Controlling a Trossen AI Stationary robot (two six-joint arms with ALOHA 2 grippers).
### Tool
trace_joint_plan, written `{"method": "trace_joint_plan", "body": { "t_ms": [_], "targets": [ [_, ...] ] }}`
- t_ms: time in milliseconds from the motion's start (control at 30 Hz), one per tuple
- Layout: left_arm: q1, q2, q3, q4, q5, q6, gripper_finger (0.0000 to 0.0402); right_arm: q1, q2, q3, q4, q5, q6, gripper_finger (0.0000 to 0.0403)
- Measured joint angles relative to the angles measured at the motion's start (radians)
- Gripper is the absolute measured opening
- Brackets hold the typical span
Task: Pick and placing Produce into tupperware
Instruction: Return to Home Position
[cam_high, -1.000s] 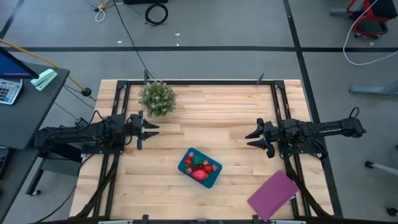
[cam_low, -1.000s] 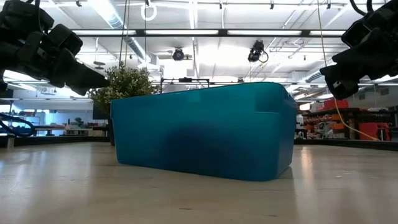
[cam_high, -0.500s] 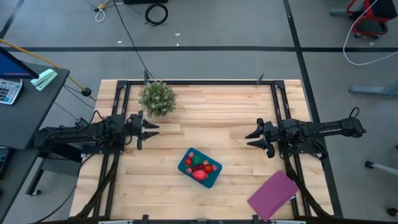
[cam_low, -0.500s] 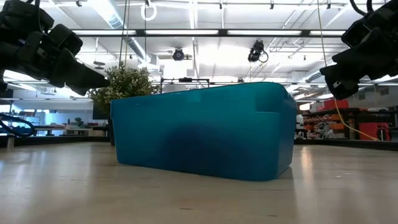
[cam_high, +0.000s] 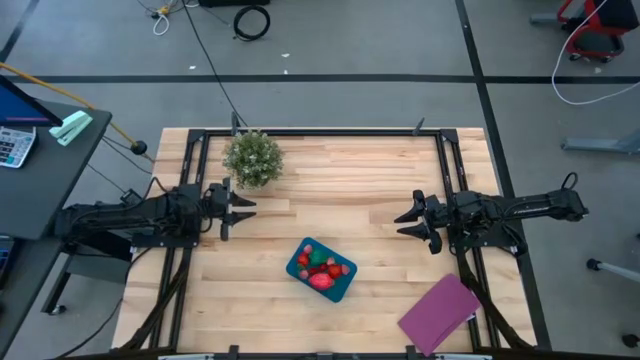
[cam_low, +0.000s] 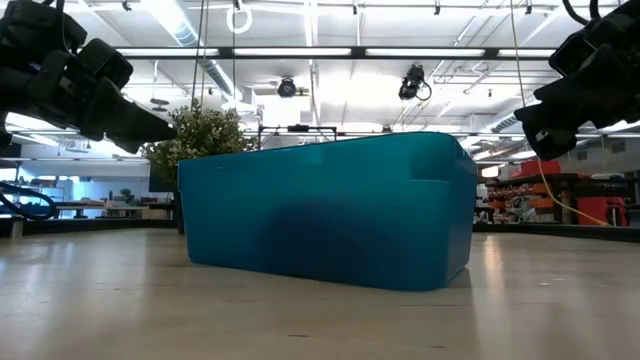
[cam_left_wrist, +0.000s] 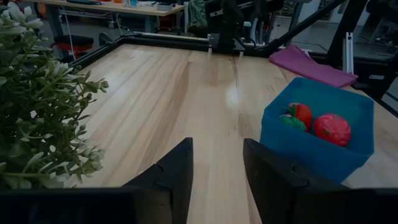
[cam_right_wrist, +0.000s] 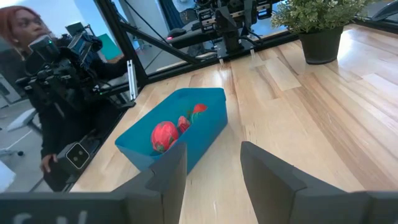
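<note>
The teal-blue tupperware sits on the wooden table near its near edge, roughly midway between the arms; it shows too in the low view and both wrist views. Red, pink and one green produce lie inside it. My left gripper hovers open over the table's left side, beside the potted plant. My right gripper hovers open over the right side. Neither holds anything.
A bushy green potted plant stands at the far left of the table. A flat purple rectangle lies at the near right corner. A black frame runs round the table. A person is beyond the table in the right wrist view.
</note>
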Motion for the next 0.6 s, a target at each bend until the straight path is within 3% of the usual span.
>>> {"method": "trace_joint_plan", "body": {
  "t_ms": [600],
  "targets": [
    [0.0, 0.0, 0.0, 0.0, 0.0, 0.0, 0.0147, 0.0, 0.0, 0.0, 0.0, 0.0, 0.0, 0.016]
  ]
}}
